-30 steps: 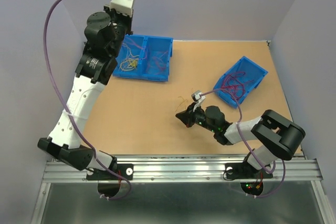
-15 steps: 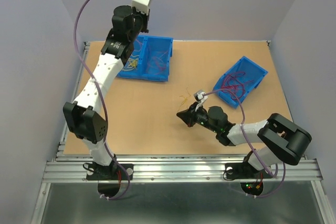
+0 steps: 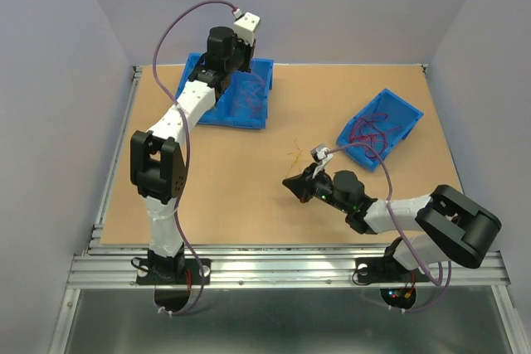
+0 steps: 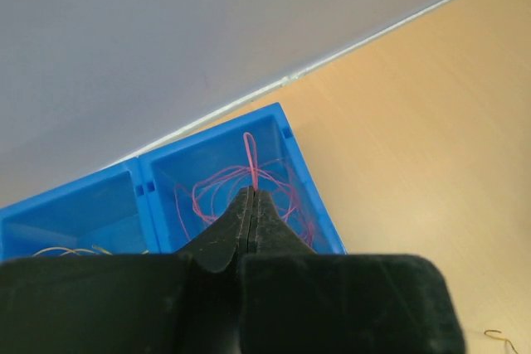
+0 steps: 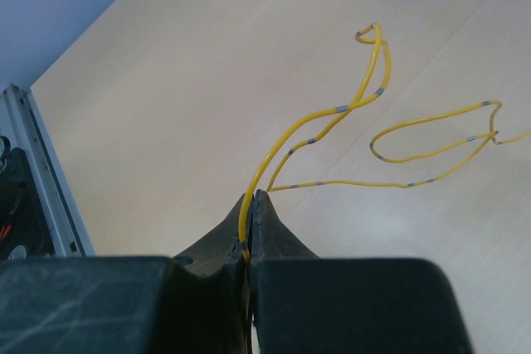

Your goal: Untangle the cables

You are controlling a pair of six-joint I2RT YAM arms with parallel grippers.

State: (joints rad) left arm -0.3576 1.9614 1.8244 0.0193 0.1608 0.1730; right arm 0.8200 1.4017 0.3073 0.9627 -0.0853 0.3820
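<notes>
My left gripper (image 4: pixel 251 192) hangs over the right compartment of a blue double bin (image 4: pixel 207 134), shut on a thin pink cable (image 4: pixel 248 148) that loops up from the tips. More pink cable coils (image 4: pixel 195 196) lie in that compartment. Yellow strands (image 4: pixel 66 250) show in the left one. My right gripper (image 5: pixel 255 195) sits low over the table, shut on a yellow cable with grey bands (image 5: pixel 332 112) that trails away across the wood. In the top view the right gripper (image 3: pixel 289 181) is at mid-table, near the yellow cable (image 3: pixel 292 155).
A second blue bin (image 3: pixel 404 107) sits tilted at the right, holding red and magenta cables (image 3: pixel 369 134). The double bin (image 3: pixel 253 118) stands at the back left near the wall. The arms' thick lavender cables arc above both arms.
The left arm has swung from the back left corner rightward and now reaches out over the double bin's right compartment. The right arm has barely moved, still holding the yellow cable.
</notes>
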